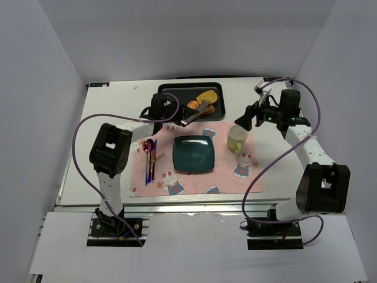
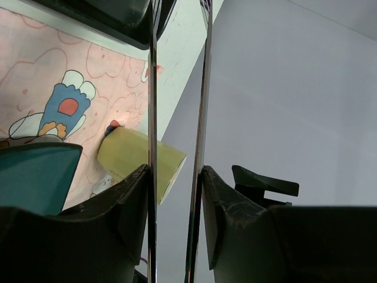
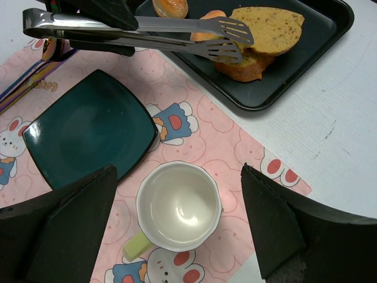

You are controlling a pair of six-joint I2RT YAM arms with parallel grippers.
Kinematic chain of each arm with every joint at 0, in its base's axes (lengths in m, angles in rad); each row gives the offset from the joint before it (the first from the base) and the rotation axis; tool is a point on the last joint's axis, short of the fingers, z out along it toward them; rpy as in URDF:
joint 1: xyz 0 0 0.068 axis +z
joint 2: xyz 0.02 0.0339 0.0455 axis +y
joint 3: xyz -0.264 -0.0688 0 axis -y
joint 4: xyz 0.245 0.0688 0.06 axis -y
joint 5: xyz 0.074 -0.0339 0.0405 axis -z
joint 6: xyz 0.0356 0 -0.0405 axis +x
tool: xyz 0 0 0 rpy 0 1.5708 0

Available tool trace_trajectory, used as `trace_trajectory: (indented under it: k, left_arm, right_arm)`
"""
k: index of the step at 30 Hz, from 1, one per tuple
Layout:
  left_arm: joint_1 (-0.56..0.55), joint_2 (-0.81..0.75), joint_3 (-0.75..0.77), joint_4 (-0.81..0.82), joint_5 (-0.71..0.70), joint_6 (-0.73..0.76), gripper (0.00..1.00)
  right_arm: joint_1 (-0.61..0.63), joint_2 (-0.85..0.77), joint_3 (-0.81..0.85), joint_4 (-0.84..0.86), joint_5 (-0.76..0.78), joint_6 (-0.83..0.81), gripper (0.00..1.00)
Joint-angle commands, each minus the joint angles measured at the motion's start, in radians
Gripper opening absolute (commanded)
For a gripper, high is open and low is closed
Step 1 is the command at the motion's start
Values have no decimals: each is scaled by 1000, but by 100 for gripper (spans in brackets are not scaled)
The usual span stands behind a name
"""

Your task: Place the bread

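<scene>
While slotted steel tongs (image 3: pixel 235 30) sit over crusty bread (image 3: pixel 268 26), glossy square plate (image 3: pixel 88 127).

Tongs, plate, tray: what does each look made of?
Tongs: bare metal, likely stainless steel, polished. They have a bright silver sheen and thin slotted tips.
Plate: probably glazed ceramic, glossy teal, with soft light reflections across its surface.
Tray: black with a matte to satin finish. It could be plastic or coated metal; the look doesn't settle which.

Plain grey walls (image 1: pixel 177 35) enclose a white table (image 1: pixel 118 106) under even light.
</scene>
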Motion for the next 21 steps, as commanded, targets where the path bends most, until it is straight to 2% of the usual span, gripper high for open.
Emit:
trace_trajectory:
  k: [1, 21]
  left_arm:
    - [8, -44, 2, 30, 2, -13, 49]
    - [11, -172, -93, 16, 6, -15, 48]
  right_arm:
    - [-4, -31, -12, 37, -17, 2, 89]
    - [-4, -29, -13, 36, -23, 5, 89]
